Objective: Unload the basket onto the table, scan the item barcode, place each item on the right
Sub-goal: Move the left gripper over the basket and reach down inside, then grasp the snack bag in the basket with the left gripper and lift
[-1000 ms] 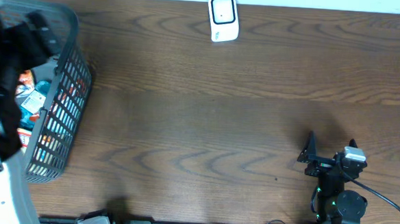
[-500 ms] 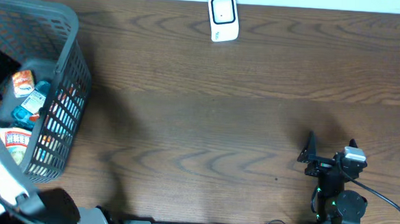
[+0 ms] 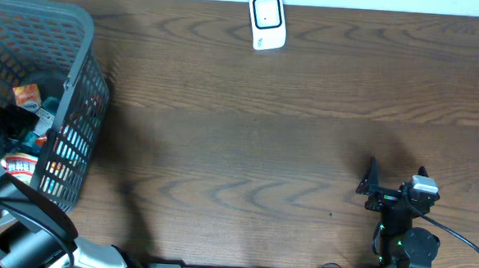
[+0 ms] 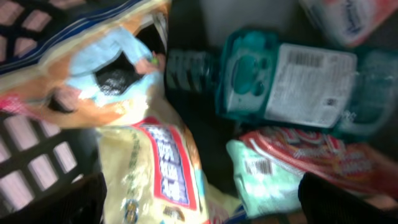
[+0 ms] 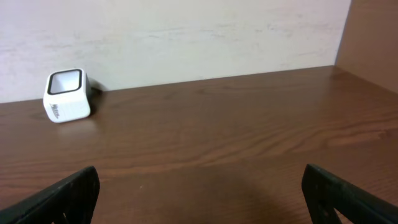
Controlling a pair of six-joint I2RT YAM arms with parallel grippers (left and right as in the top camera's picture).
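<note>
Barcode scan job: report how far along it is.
Nothing looks done: no item is near the white box-shaped scanner. In hand: the left end effector, open, hovers over a teal plastic bottle in the grey mesh basket. Left: grasp one, carry it over, scan. The right end effector sits open, empty.

The overhead view is evenly lit and sharp, with a soft shadow right of the basket (image 3: pixel 90 85). The left wrist view is dim and blurred throughout. The right wrist view is bright, faintly soft

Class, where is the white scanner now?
Overhead view: the white scanner stands at the far middle of the table, well right of the basket.
</note>
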